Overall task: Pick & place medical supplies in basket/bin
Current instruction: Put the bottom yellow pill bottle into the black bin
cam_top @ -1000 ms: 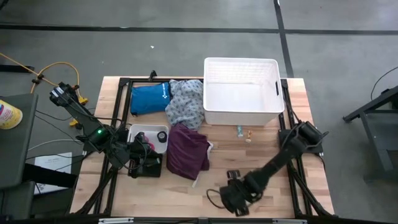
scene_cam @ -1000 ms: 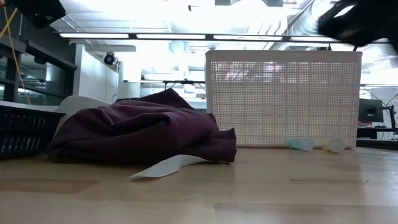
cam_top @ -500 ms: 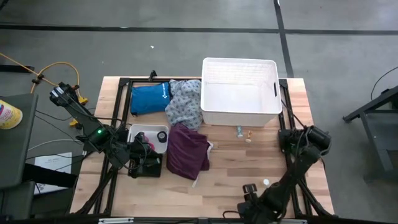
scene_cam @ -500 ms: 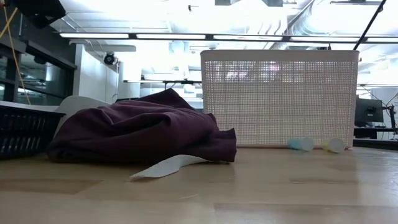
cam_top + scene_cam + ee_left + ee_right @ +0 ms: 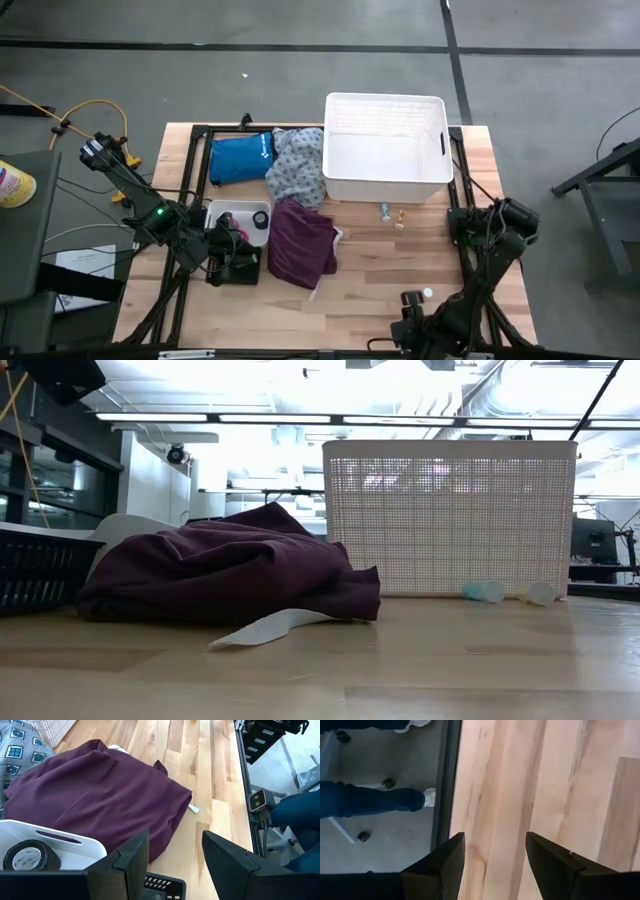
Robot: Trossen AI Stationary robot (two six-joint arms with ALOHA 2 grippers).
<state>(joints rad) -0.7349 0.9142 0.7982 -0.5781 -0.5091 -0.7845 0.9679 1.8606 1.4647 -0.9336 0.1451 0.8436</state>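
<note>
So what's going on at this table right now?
Two robot arms are meant to put supplies into the white basket, which looks empty. Neither holds anything at the moment. The left gripper hovers open over the small black tray beside the maroon cloth. The right gripper hangs open at the table's near edge. Two small vials lie by the basket.

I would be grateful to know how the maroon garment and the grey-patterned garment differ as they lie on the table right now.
The maroon garment is one plain dark colour; the grey-patterned garment is pale with small printed shapes. The maroon one lies nearer the table's middle, beside the small white tray; the grey-patterned one lies farther back, against the white basket and the blue pouch. Both are crumpled cloth outside the basket, with touching edges.
</note>
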